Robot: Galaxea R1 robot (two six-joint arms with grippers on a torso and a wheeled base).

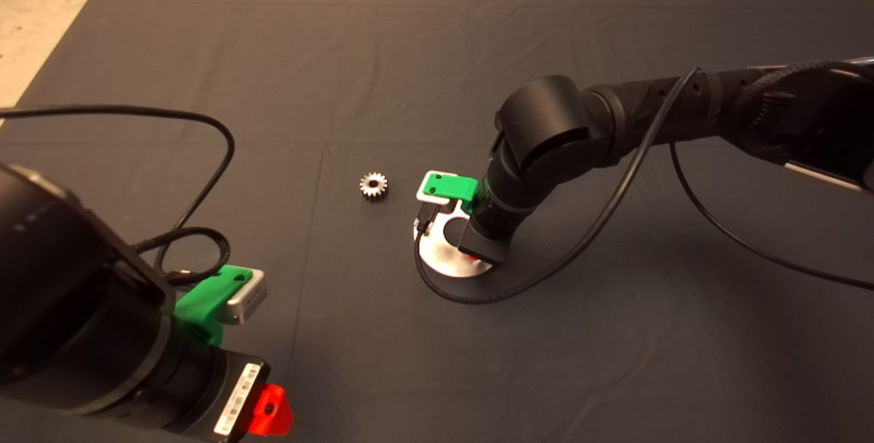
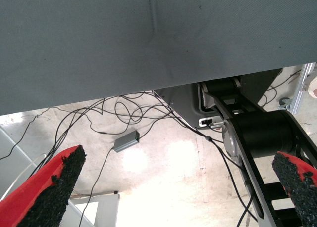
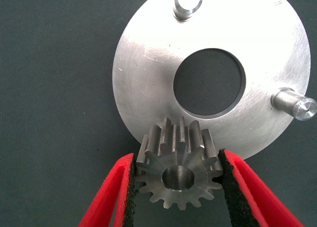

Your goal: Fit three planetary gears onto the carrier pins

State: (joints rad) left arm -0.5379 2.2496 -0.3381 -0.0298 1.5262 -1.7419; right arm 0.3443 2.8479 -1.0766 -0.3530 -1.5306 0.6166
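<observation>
Right gripper (image 3: 179,187) over the flat round silver-white metal disc (image 3: 148,64) with the large centre hole; red fingers (image 3: 106,197) pinching a small dark grey shiny toothed gear (image 3: 178,172) by its teeth, gear bore facing the wrist camera, gear over the disc rim. Two short silvery upright pins on the disc visible: one (image 3: 187,3) at the far rim from the held gear, one (image 3: 292,102) at the side rim; both bare. Third pin not visible. From above, disc (image 1: 444,262) partly hidden under the right arm; second identical gear (image 1: 373,186) flat on the dark mat (image 1: 205,54), near the disc, on its left. Left gripper (image 2: 173,187) parked well away from the disc at the mat's lower left edge, fingers (image 2: 54,187) spread, holding nothing.
</observation>
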